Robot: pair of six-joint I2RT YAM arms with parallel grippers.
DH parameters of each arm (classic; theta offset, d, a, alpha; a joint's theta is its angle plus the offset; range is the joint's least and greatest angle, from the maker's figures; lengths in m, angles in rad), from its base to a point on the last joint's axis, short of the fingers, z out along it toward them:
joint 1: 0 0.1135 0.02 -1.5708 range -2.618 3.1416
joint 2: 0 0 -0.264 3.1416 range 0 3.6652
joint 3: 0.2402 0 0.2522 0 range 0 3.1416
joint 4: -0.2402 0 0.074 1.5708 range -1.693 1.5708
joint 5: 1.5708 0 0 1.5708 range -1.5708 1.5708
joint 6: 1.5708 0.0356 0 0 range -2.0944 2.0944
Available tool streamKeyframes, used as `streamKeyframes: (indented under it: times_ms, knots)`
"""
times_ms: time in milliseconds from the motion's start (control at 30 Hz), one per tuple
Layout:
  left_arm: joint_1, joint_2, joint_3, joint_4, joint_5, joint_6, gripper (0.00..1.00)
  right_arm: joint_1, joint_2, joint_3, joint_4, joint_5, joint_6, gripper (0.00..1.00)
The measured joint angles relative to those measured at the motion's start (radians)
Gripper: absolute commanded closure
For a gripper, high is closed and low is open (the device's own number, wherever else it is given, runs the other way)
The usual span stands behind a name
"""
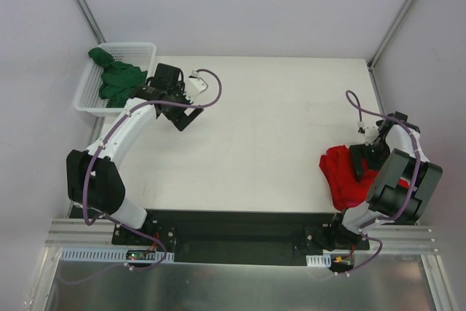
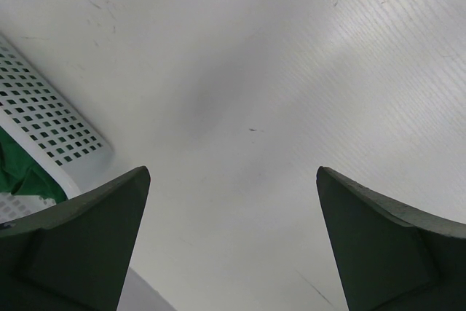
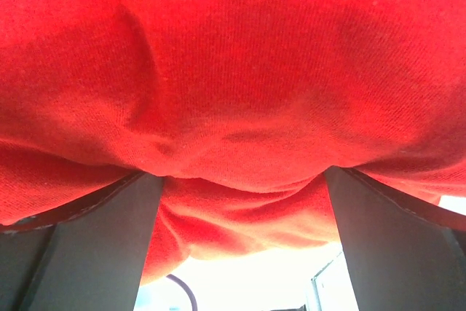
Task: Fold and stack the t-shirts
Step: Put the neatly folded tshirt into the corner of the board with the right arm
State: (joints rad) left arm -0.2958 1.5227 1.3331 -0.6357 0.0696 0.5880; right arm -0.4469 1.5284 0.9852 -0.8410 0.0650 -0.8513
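A dark green t-shirt (image 1: 116, 81) lies bunched in the white mesh basket (image 1: 142, 49) at the far left; a bit of it (image 2: 18, 169) shows through the basket wall in the left wrist view. My left gripper (image 1: 164, 76) (image 2: 231, 172) stands open just right of the basket, with only bare table between its fingers. A bright red t-shirt (image 1: 341, 176) lies crumpled at the near right of the table. My right gripper (image 1: 364, 159) (image 3: 242, 180) is pushed into it with jaws wide apart. Red cloth (image 3: 233, 71) drapes over both fingertips and bulges between them, unclamped.
The basket wall (image 2: 51, 129) is close on the left of the left fingers. White table (image 1: 269, 129) spreads between the two arms. Grey enclosure walls and metal posts stand behind the table, and the right arm's purple cable (image 1: 360, 111) loops above the red shirt.
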Motion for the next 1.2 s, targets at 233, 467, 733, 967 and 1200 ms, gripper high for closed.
streamKeyframes:
  times_ms: [233, 467, 733, 967, 1200]
  knots:
    - [-0.006, 0.004, 0.000, 0.000, -0.001, 0.004, 0.01, -0.036, -0.002, -0.002, 0.000, 0.001, -0.025, 0.04]
    - [-0.006, 0.004, 0.000, 0.000, -0.002, 0.006, 0.01, -0.041, -0.002, -0.003, -0.001, 0.000, -0.029, 0.04]
    - [-0.006, 0.004, 0.000, 0.000, -0.002, 0.007, 0.01, -0.045, -0.002, -0.003, -0.001, 0.000, -0.034, 0.04]
    - [-0.006, 0.004, 0.000, 0.000, -0.003, 0.017, 0.01, -0.048, -0.018, -0.003, -0.011, 0.000, -0.037, 0.04]
    - [-0.008, 0.003, 0.000, 0.000, -0.011, 0.032, 0.01, -0.053, -0.075, 0.060, -0.110, 0.008, -0.013, 0.04]
